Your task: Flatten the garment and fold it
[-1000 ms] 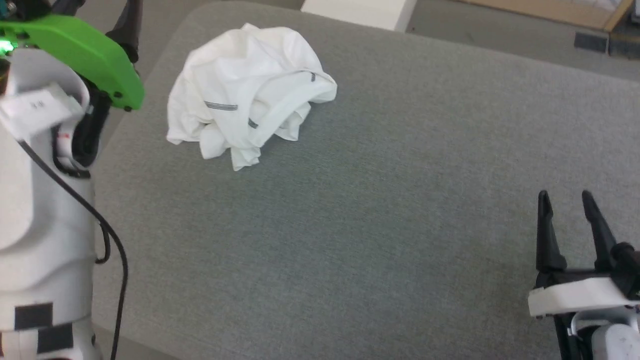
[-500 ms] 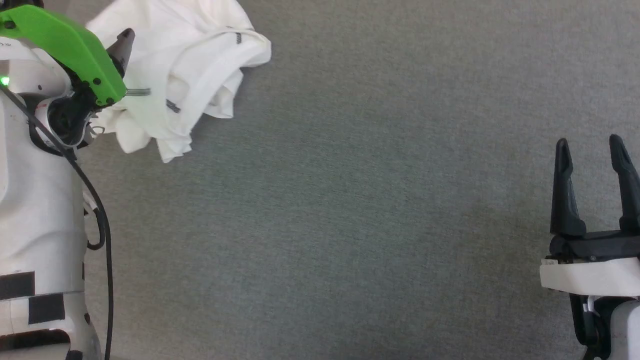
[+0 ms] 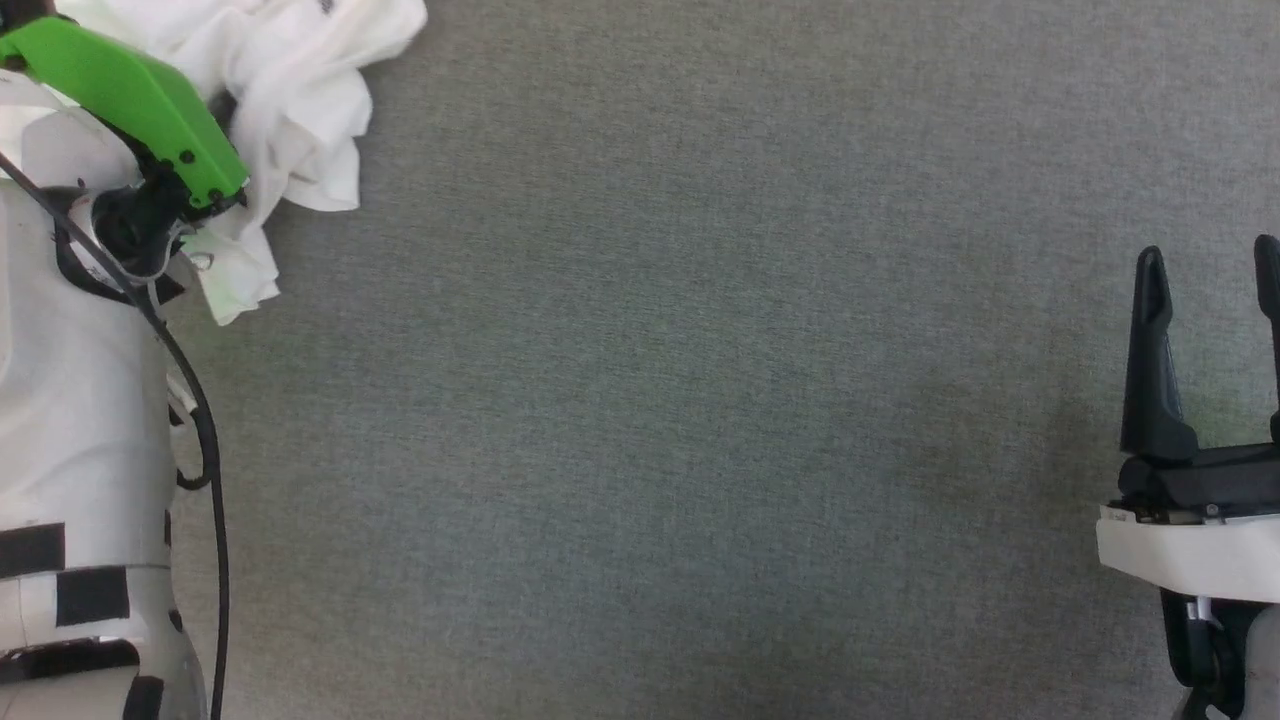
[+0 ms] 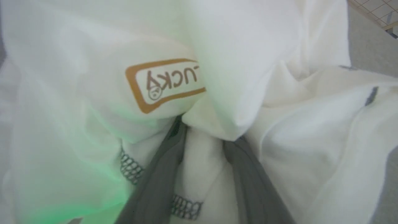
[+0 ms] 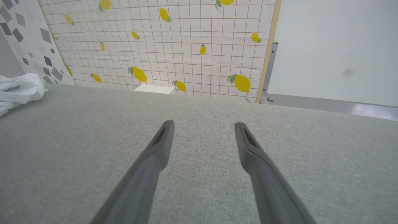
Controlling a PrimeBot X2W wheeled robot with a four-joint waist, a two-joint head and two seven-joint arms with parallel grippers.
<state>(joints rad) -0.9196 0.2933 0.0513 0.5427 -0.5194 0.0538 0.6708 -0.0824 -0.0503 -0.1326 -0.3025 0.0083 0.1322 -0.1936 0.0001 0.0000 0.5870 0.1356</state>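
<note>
The garment (image 3: 300,100), a crumpled white T-shirt, lies bunched at the table's far left corner in the head view, partly under my left arm's green cover (image 3: 130,90). In the left wrist view my left gripper (image 4: 205,133) is pushed into the garment (image 4: 295,130). A fold with dark grey stitching fills the gap between its narrowed fingers, just below the brown-bordered LUCKY patch (image 4: 164,84), and cloth covers the fingertips. My right gripper (image 3: 1210,255) stands open over bare table at the right, far from the shirt. The right wrist view shows its fingers (image 5: 203,124) apart and the garment (image 5: 18,90) at the left edge.
A grey fabric-covered table (image 3: 700,400) spans the head view. A black cable (image 3: 205,470) hangs beside my left arm. Beyond the table's far edge stand a white box (image 5: 154,89) and a lemon-print panel (image 5: 186,46).
The head camera has tilted, shifting the whole picture. My left gripper has gone into the garment and its fingers have closed in on a fold. The right gripper stays open.
</note>
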